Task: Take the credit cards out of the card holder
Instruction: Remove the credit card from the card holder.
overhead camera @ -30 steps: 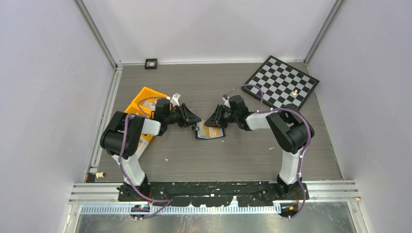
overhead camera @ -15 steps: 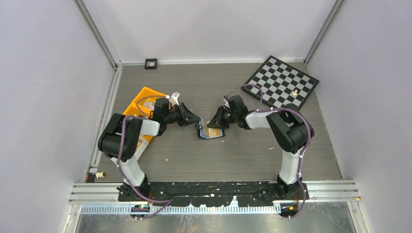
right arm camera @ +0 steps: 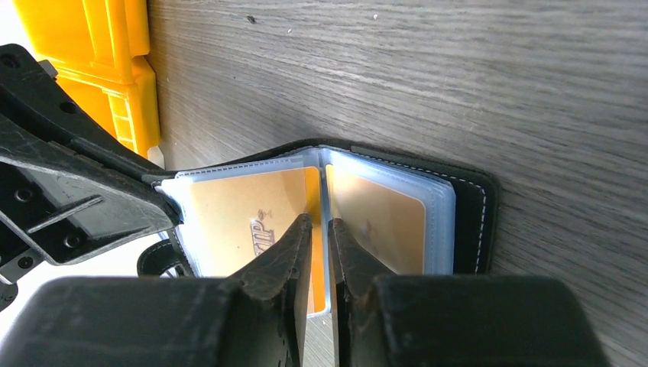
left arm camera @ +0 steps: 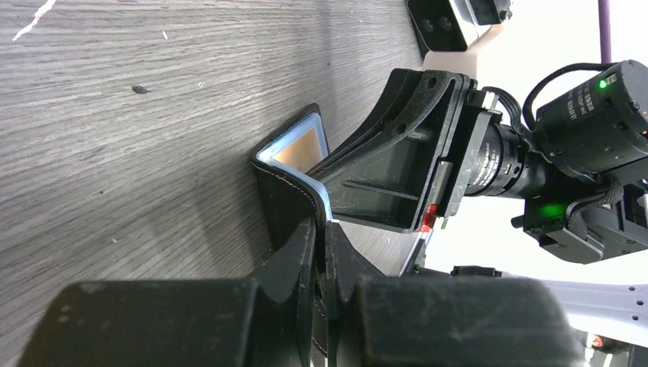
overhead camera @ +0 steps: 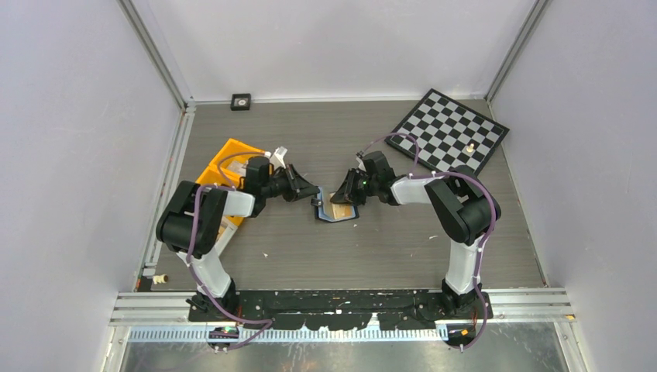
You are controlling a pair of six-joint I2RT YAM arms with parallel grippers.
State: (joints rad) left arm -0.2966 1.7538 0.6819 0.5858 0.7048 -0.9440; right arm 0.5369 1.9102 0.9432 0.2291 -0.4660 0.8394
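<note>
Table: chessboard, orange bin, card holder

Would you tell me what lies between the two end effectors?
The open card holder, orange-tan credit cards showing inside, lies between the left end effector and right end effector; the top view shows it.

We saw a grey wood-grain tabletop enclosed on three sides by plain pale lavender walls, with aluminium rails rising at the back corners. A metal strip ran along the near edge. The light was soft and even.
</note>
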